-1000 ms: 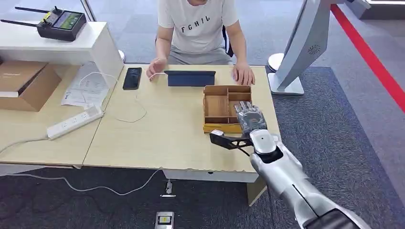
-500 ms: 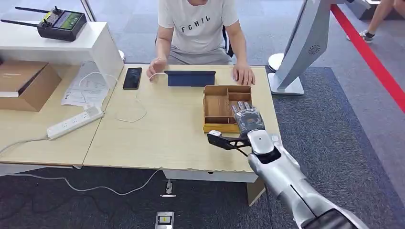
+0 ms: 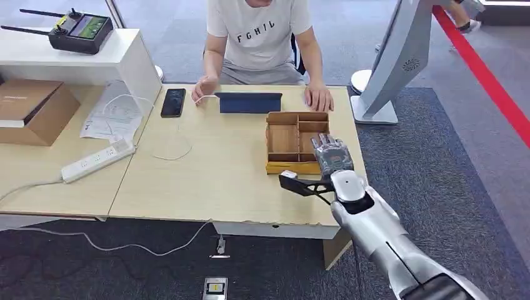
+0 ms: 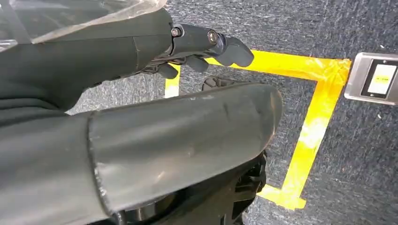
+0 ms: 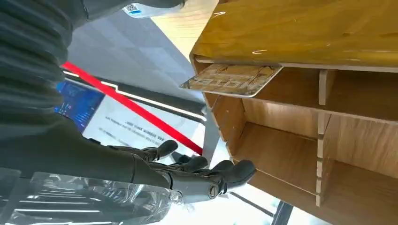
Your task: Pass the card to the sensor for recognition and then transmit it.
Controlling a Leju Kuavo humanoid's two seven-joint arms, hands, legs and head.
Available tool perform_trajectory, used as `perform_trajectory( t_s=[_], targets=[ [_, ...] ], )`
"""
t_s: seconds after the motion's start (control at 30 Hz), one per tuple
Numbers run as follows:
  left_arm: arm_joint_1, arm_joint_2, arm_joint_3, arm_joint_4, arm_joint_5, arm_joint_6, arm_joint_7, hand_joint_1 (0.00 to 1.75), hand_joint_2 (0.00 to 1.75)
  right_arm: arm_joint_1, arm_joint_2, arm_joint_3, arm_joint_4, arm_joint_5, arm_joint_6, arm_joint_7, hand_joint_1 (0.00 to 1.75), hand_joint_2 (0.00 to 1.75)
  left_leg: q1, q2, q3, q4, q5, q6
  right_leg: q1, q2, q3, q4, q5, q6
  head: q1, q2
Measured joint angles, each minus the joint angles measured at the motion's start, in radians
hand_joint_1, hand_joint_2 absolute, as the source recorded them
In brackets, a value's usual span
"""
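Right hand [image 3: 330, 154] drifted slightly rightward over wooden tray [image 3: 284, 167], fingers apart, empty, poised above card [image 5: 232, 79] in compartment.

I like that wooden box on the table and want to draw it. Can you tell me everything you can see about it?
The wooden box is an open-topped tray of light brown wood with a yellowish front edge. Thin wooden dividers split it into several compartments. It sits flat on the table near the right edge, in front of the person. In the right wrist view a patterned card pokes out over one wall. The robot's right hand hovers at its right side, fingers spread.
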Motion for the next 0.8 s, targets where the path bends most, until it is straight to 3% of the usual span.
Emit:
perform_trajectory(
  t_s=[0.07, 0.1, 0.13, 0.33, 0.8],
  targets=[
    [0.0, 0.0, 0.0, 0.0, 0.0, -0.003, -0.001, 0.0, 0.0, 0.0, 0.0, 0.0, 0.0, 0.0, -0.005, -0.006, 0.0, 1.75, 0.0, 0.0, 0.0, 0.0, 0.0, 0.0, 0.0, 0.0, 0.0, 0.0, 0.0, 0.0, 0.0, 0.0],
    [0.0, 0.0, 0.0, 0.0, 0.0, -0.003, -0.001, 0.0, 0.0, 0.0, 0.001, 0.0, 0.0, 0.0, -0.008, -0.006, 0.38, 1.75, 0.0, 0.0, 0.0, 0.0, 0.0, 0.0, 0.0, 0.0, 0.0, 0.0, 0.0, 0.0, 0.0, 0.0],
    [0.0, 0.0, 0.0, 0.0, 0.002, -0.005, -0.002, 0.0, 0.0, 0.0, 0.002, 0.001, 0.0, 0.0, -0.009, -0.006, 1.75, 1.75, 0.0, 0.0, 0.0, 0.0, 0.0, 0.0, 0.0, 0.0, 0.0, 0.0, 0.0, 0.0, 0.0, 0.0],
    [0.0, 0.0, 0.0, 0.0, 0.013, -0.007, -0.002, 0.0, 0.0, 0.0, 0.011, 0.003, 0.0, -0.014, -0.009, -0.037, 1.75, 1.75, 0.0, 0.0, 0.0, 0.0, 0.0, 0.0, 0.0, 0.0, 0.0, 0.0, 0.0, 0.0, 0.0, 0.0],
    [0.0, 0.0, 0.0, 0.0, 0.015, -0.005, 0.0, 0.0, 0.0, -0.003, 0.018, 0.007, -0.001, -0.019, -0.009, -0.037, 1.75, 1.75, 0.0, 0.0, 0.0, 0.0, 0.0, 0.0, 0.0, 0.0, 0.0, 0.0, 0.0, 0.0, 0.0, 0.0]
  ],
)
